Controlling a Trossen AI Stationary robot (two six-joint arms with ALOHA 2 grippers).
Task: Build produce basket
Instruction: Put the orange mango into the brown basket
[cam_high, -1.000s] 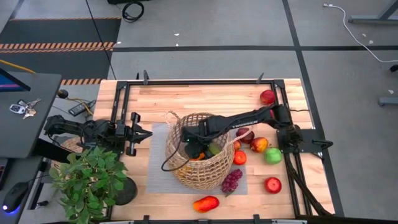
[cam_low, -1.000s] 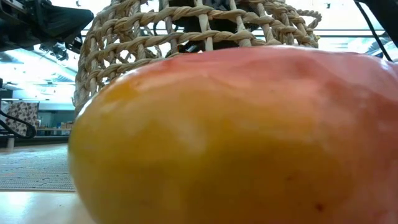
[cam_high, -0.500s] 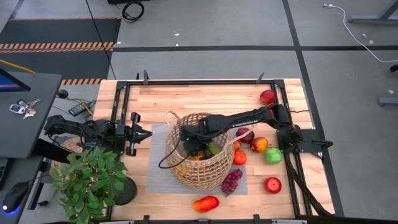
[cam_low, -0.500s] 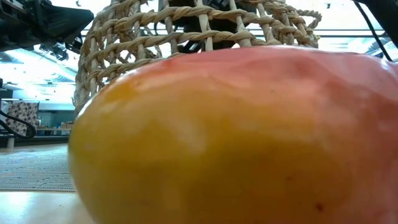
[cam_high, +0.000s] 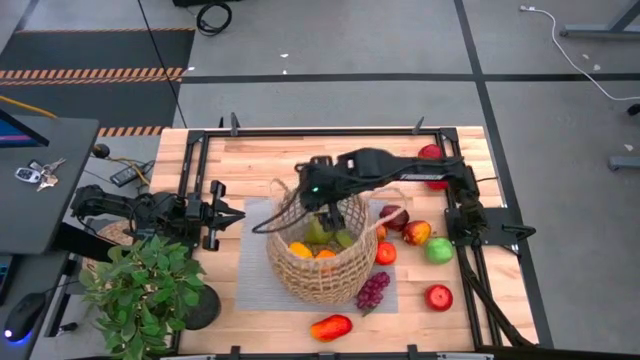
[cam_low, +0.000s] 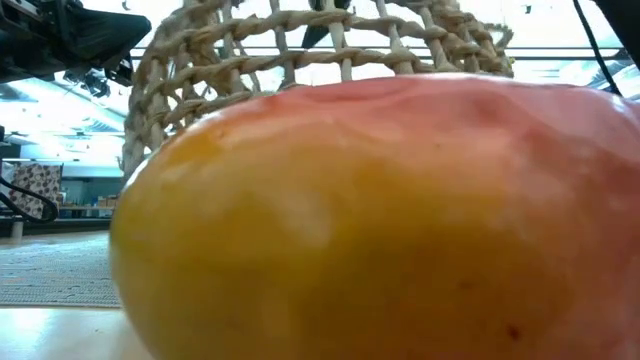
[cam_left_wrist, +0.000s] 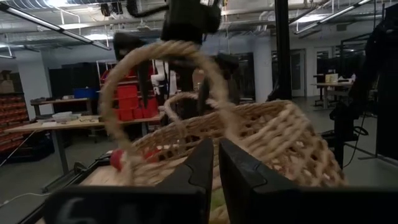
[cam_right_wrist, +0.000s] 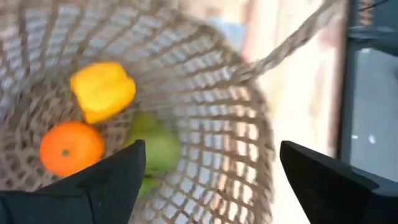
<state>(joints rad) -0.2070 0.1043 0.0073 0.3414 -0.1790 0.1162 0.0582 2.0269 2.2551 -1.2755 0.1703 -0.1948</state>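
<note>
- Basket (cam_high: 318, 250) sits mid-worktop on a grey mat (cam_high: 255, 285), open side up, a loop handle standing at its far rim.
- Inside the basket, right wrist view: yellow pepper (cam_right_wrist: 102, 90), orange (cam_right_wrist: 71, 148), green pear-like piece (cam_right_wrist: 154, 149). A second, smaller green piece lies beside the pear-like one.
- Right claw (cam_high: 330, 212) hangs over the basket's far rim, pointing down into it, fingers (cam_right_wrist: 106, 180) spread wide, nothing between them.
- Produce on the worktop outside the basket: purple grapes (cam_high: 372, 290) touching the basket's right near side; red-orange mango-like fruit (cam_high: 331, 327) at the near edge, which fills the low view (cam_low: 380, 220).
- Right of the basket: dark red fruit (cam_high: 394, 216), red-yellow apple (cam_high: 417, 232), small red-orange fruit (cam_high: 385, 253), green apple (cam_high: 439, 250), red apple (cam_high: 438, 297) nearer the front.
- 2 more red apples (cam_high: 431, 155) at the far right corner, partly under the right arm.
- Left claw (cam_high: 228, 213) waits at the mat's left edge, aimed at the basket, fingers (cam_left_wrist: 199, 168) pressed together, empty.
- Potted plant (cam_high: 145, 290) stands at the near left corner.
</note>
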